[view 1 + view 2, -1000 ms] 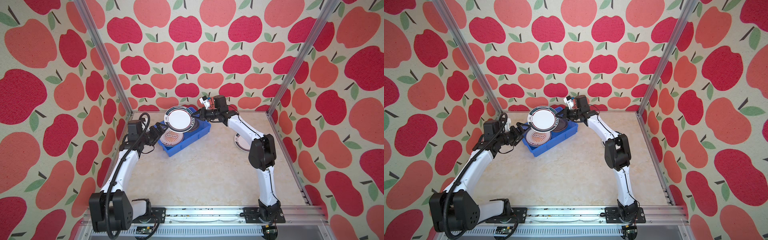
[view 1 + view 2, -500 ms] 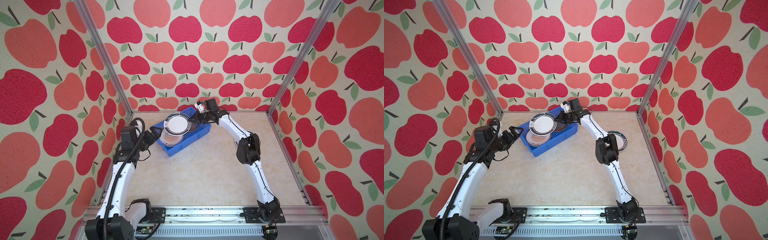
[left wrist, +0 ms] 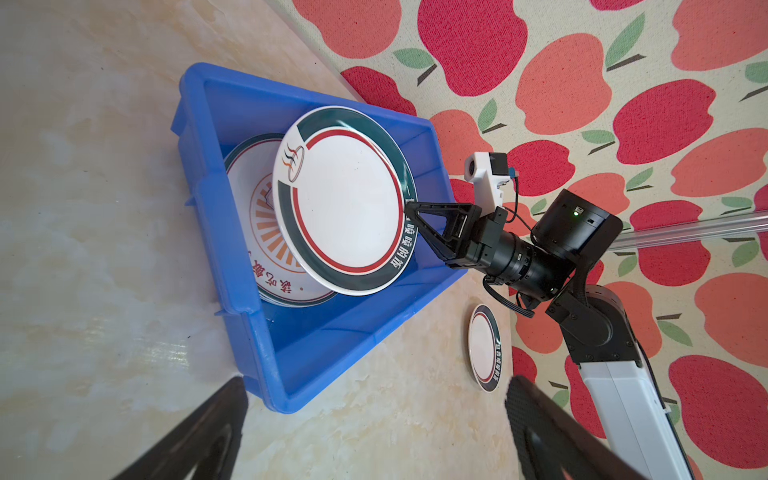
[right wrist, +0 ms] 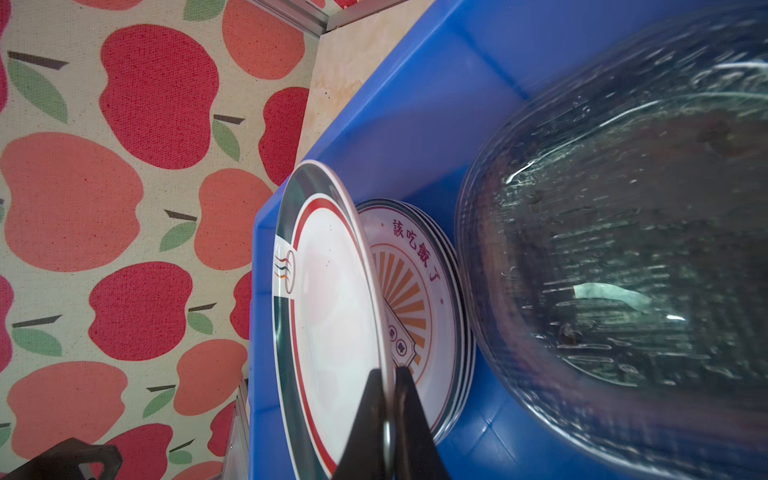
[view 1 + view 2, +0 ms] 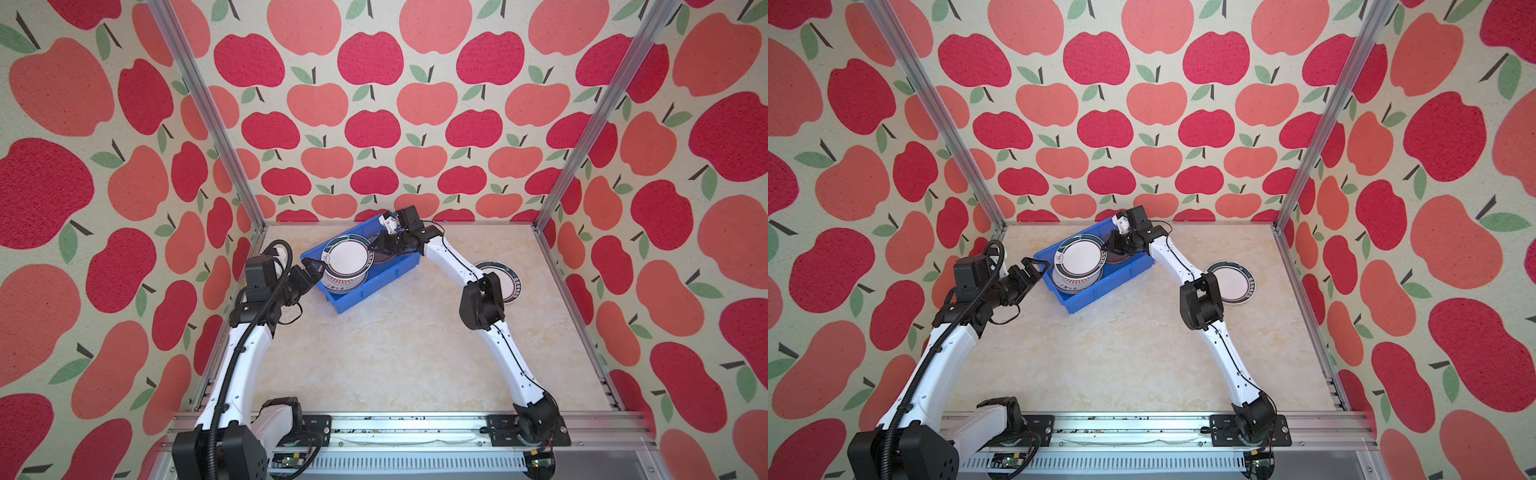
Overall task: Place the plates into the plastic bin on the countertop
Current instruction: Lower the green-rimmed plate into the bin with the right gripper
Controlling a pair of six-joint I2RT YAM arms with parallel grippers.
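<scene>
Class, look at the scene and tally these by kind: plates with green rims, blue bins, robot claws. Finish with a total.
Green-rimmed plates: 2, the held plate in the right claw, the loose plate on the countertop
Blue bin: 1
Claws: 2, counting the open left claw
Total: 5

Bin wall (image 3: 266, 374) just ahead of left fingers (image 3: 224, 399), w/ bare counter (image 3: 104, 249) either side; glass stack (image 4: 623, 270) crowds right fingers (image 4: 415, 428).
</scene>
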